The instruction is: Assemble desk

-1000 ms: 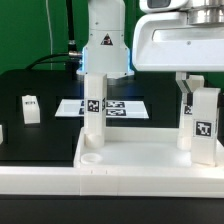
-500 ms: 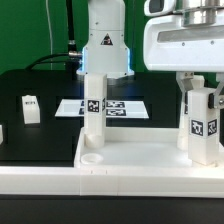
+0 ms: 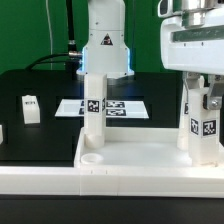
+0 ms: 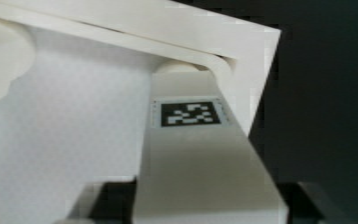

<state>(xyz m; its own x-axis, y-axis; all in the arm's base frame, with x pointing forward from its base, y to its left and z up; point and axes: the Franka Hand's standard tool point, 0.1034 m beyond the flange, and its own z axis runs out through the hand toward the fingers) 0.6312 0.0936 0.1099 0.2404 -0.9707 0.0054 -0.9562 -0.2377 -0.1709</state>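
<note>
Right now the gripper (image 3: 203, 100) hangs pointing straight down, with the white wrist housing directly above it and the fingers vertical. Its two fingers (image 4: 115, 204) straddle the top of an upright leg (image 3: 205, 128), one on each side. The wrist view looks down the length of this leg (image 4: 202, 150): the dark pads sit just beside its two flanks, and a black-and-white tag (image 4: 190, 113) faces the camera. Whether the pads press on the leg or stand just clear of it cannot be told, so the grip is uncertain.

Directly below the hand, the foot of the leg stands at a corner of the desk slab (image 3: 130, 172), just inside its raised rim. The slab lies flat on the black table (image 3: 30, 140) and stretches away from the hand toward the exterior view's left.

Well apart from the hand, at the far end of the slab, a second leg (image 3: 93, 105) stands upright with its tag toward the camera. An open round socket (image 3: 90, 158) lies just in front of it. Farther out on the table stands a loose white piece (image 3: 30, 108) bearing a tag. Behind the slab, showing on both sides of the second leg, lies the marker board (image 3: 120, 107).
</note>
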